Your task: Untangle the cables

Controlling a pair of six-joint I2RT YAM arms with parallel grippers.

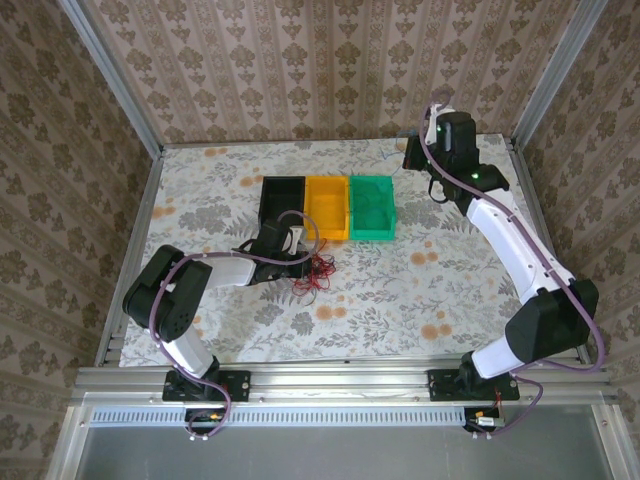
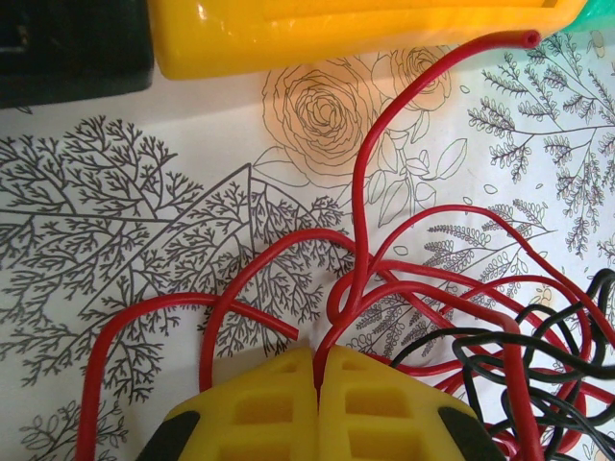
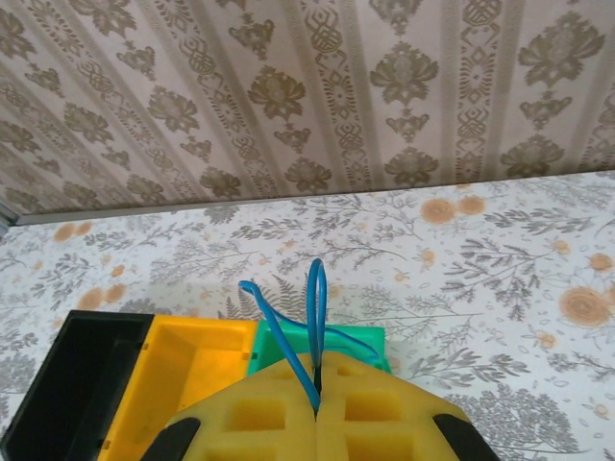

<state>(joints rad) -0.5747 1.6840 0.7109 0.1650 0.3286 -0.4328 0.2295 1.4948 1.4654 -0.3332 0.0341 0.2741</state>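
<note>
The left gripper [image 2: 315,376] is clenched. Its yellow pads [image 2: 259,408] are pressed together on a red cable [image 2: 357,221], which is pinched at the seam between them. The tangle [image 1: 316,272] is seen lying on the table [image 1: 430,290] just in front of the yellow bin [image 1: 328,206]. It is near the bin's front edge but apart from it, and in the left wrist view a strip of bare patterned cloth is left between the bin's rim and the nearest red loops. A black cable [image 2: 524,357] is wound through those loops to the right of the pads. One free red end is lifted toward the yellow bin's right front corner.

The right gripper [image 3: 317,401] is shut on a blue cable [image 3: 313,298], which stands up from the pads in a narrow loop. In the top view this gripper is held high, behind and well to the right of the yellow bin.

A black bin [image 1: 283,200] is set against the yellow bin's left side and a green bin [image 1: 372,207] against its right.

Wide bare table is left in front of and to the right of the yellow bin, as far as the near frame rail [image 1: 350,380]. A band of open table is left behind the bin up to the back wall [image 1: 330,70]. To its left, past the black bin, open table reaches the side edge.
</note>
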